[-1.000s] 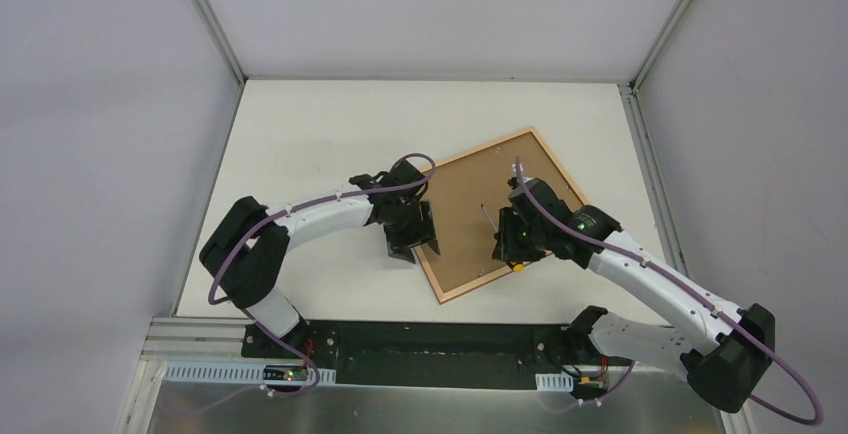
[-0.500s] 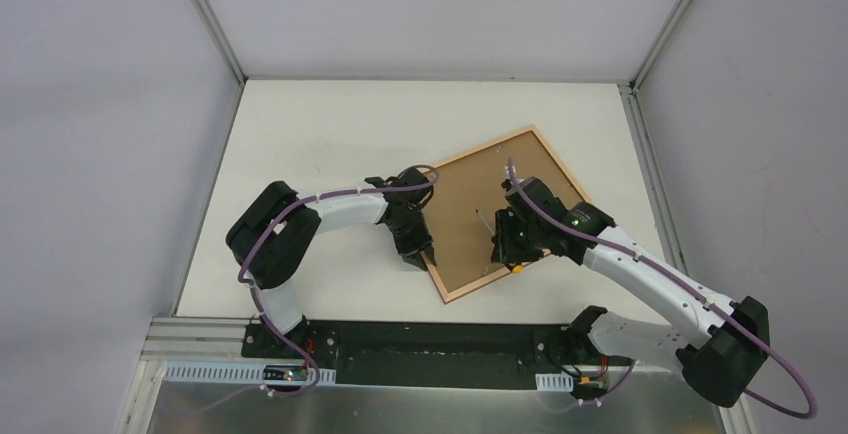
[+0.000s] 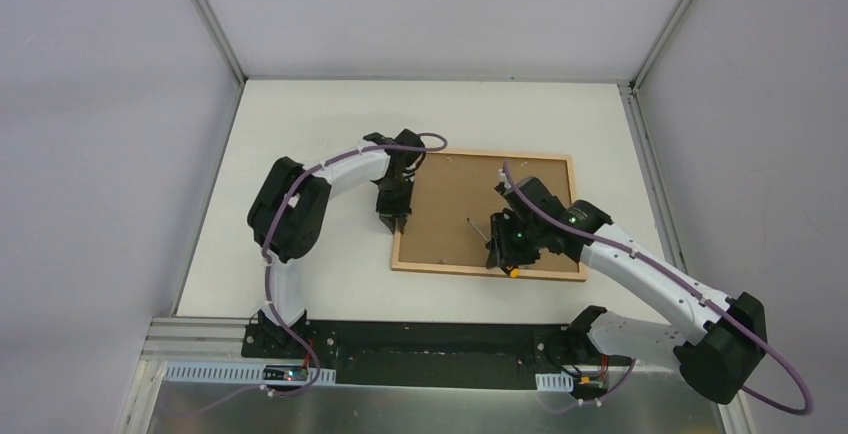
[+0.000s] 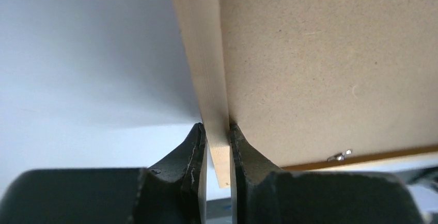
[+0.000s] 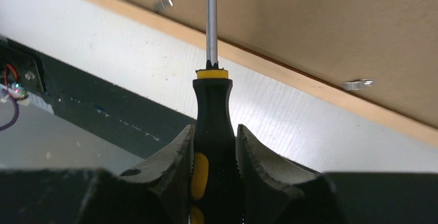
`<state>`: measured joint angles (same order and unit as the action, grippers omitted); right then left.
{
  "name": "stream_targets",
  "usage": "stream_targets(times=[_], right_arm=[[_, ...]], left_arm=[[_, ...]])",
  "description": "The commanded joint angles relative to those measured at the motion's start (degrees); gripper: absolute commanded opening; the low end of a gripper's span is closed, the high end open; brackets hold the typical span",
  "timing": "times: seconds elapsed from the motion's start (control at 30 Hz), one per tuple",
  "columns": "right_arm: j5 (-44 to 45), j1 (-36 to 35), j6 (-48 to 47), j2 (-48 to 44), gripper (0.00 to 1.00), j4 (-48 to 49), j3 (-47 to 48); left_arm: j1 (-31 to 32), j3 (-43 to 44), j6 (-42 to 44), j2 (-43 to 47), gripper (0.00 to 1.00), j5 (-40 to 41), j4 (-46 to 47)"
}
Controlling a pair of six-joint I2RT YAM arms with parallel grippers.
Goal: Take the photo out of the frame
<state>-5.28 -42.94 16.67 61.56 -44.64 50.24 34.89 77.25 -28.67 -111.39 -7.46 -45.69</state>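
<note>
The frame (image 3: 452, 197) lies back side up on the table, its brown back showing inside a thin wooden rim. The photo is hidden. My left gripper (image 3: 393, 220) is shut on the frame's left rail (image 4: 206, 74), one finger on each side of the wood. My right gripper (image 3: 503, 250) is shut on a black and yellow screwdriver (image 5: 212, 126), whose metal shaft (image 5: 210, 17) reaches out over the frame's back. In the top view the screwdriver's shaft (image 3: 478, 228) points up-left over the back. Small metal tabs (image 5: 357, 84) sit along the frame's near rail.
The white table (image 3: 320, 134) is walled by grey panels on the left, back and right. A black strip and a metal rail (image 3: 420, 349) run along the near edge by the arm bases.
The frame has turned from a diamond tilt to lie square with the table edges. My left gripper moved down and closed on its left rail. My right gripper stayed nearly in place with the screwdriver.
</note>
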Motion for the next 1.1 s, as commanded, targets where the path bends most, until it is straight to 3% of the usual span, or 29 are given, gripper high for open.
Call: stream_targets(times=[0.0, 0.1, 0.23, 0.3, 0.5, 0.6, 0.73, 0.87, 1.07], right_arm=[[-8.8, -0.1, -2.7, 1.9, 0.00, 1.4, 0.9], [-9.8, -1.2, -4.3, 4.5, 0.00, 0.7, 2.5], [-9.3, -2.4, -5.4, 7.7, 0.00, -0.1, 4.2], [-9.8, -2.8, -5.4, 8.4, 0.00, 0.6, 4.5], [-9.7, -6.0, -5.6, 11.8, 0.00, 2.3, 5.6], [-9.1, -7.9, -6.0, 14.3, 0.00, 3.1, 6.9], [-9.1, -9.8, -6.3, 17.9, 0.00, 4.2, 9.2], [-9.3, -11.4, -6.9, 21.0, 0.00, 4.5, 12.3], [-9.8, -12.7, -7.6, 25.0, 0.00, 5.2, 16.3]], left_arm=[[-5.4, 5.4, 18.6, -7.2, 0.00, 23.6, -7.6], [-8.6, 10.4, 18.7, -9.5, 0.09, 25.4, -7.5], [-13.2, 13.8, 12.9, -7.5, 0.48, 21.9, -7.7], [-15.2, 13.6, 8.3, -3.6, 0.56, 17.9, -7.6], [-15.9, 5.3, -9.2, 11.4, 0.83, 9.6, -7.6], [-15.9, -2.7, -24.6, 20.3, 0.91, 8.3, -7.6], [-16.9, -15.5, -43.4, 29.9, 0.98, 3.4, -3.3], [-17.7, -26.5, -57.5, 35.5, 0.92, -1.6, 7.7], [-17.8, -33.1, -64.7, 37.7, 0.76, -0.6, 12.7]])
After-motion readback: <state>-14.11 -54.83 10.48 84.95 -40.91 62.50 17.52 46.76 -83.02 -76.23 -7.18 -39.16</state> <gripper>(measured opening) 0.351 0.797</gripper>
